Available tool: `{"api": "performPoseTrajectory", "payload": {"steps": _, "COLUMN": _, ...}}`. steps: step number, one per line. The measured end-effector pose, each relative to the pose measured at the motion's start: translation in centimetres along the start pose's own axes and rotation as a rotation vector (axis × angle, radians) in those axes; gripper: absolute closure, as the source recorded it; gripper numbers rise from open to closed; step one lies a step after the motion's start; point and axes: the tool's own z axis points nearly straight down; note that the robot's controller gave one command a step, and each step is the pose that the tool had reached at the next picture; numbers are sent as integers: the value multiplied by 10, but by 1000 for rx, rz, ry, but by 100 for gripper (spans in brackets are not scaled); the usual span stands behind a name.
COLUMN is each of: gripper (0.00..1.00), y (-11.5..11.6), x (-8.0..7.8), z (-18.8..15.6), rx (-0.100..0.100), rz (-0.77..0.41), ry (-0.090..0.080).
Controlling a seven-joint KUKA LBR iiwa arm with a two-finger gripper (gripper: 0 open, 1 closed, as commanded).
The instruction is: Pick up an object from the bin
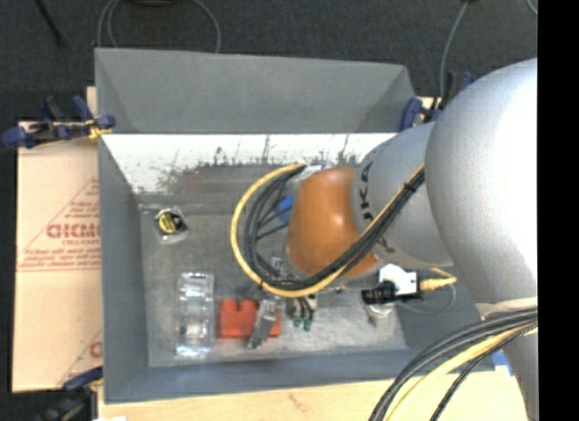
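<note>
The big silver arm [470,184] comes in from the right and bends down into the grey bin [122,256], its wrist under a rounded orange cover [326,220], with a loop of yellow and black cables [240,229] curling round the cover's left side. Down below that cover, near the front of the bin floor and about midway across, sits the gripper [271,309], low, right at the floor by the look of it. It is mostly tucked under the wrist, so whether it is spread or closed I cannot tell, and nothing is plainly shown in its grasp. The thing right beside it is a red-orange block [233,318], squarish, lying flat on the floor just to the gripper's left. A dark part of the gripper stands at the block's right edge, and whether they touch I cannot make out. Just to the right of the gripper there is a small green thing [301,320], close in as well. Left of the block, near but apart from it, lies a clear plastic pack [193,310], long and crumpled, running from near to far. Well away, at the far left of the floor, a small round black-and-yellow thing [169,222] sits alone. Over on the right, under the arm, a white piece with a black plug [393,288] shows, a thin yellow lead running off it to the right; whether it is part of the arm I cannot tell.
</note>
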Motion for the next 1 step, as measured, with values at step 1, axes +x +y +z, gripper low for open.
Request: {"api": "performPoseTrajectory", "payload": {"steps": 1, "gripper": 100, "y": -1, "x": 1, "z": -153, "rx": 5, "rz": -181, "ry": 8}}
